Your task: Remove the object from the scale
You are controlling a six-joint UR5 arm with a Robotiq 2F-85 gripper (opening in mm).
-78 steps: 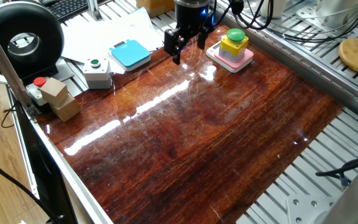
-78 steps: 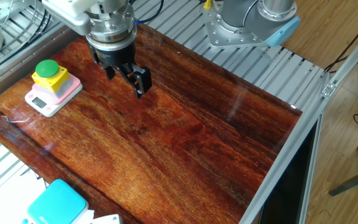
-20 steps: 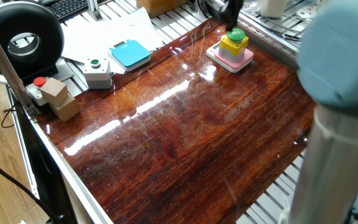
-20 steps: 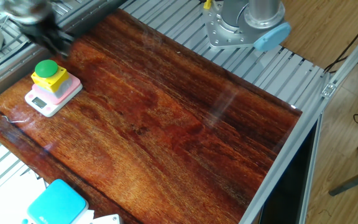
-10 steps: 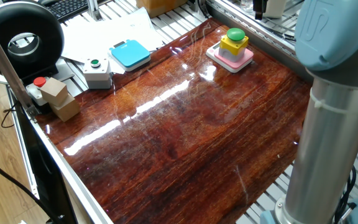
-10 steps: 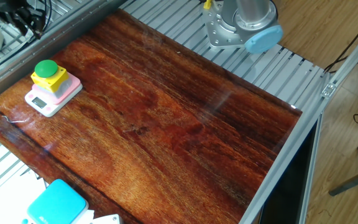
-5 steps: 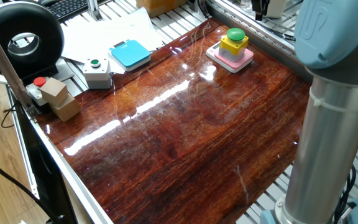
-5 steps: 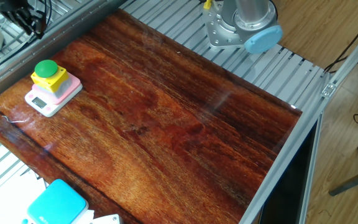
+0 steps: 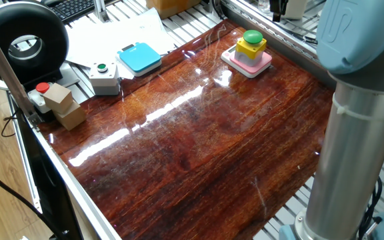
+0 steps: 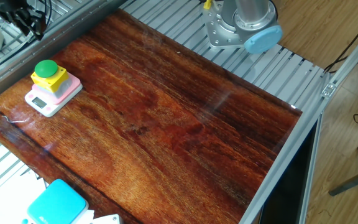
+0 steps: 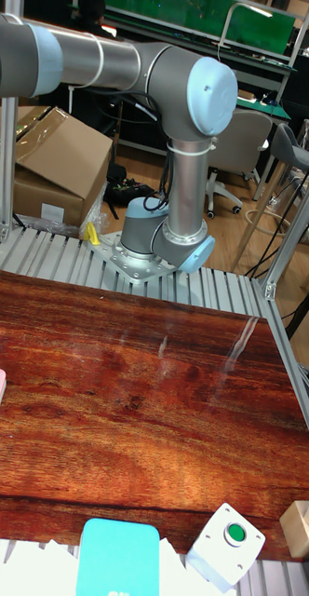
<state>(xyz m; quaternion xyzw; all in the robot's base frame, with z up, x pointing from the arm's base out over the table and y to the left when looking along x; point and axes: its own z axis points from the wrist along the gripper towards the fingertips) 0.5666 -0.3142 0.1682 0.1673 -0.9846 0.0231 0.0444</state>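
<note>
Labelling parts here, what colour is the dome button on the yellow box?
Green; the button shows best in one fixed view.

The small yellow cube-shaped box has a green dome button and sits on a pink-topped, white-based square pad. The glossy wooden desk shows a reddish-brown streaked grain. A second square pad is light blue.

Reddish-brown wooden table top — glossy, lacquered, streaked with glare. Yellow plastic box with green dome button — smooth. Ribbed silver metal surround, matt.
</note>
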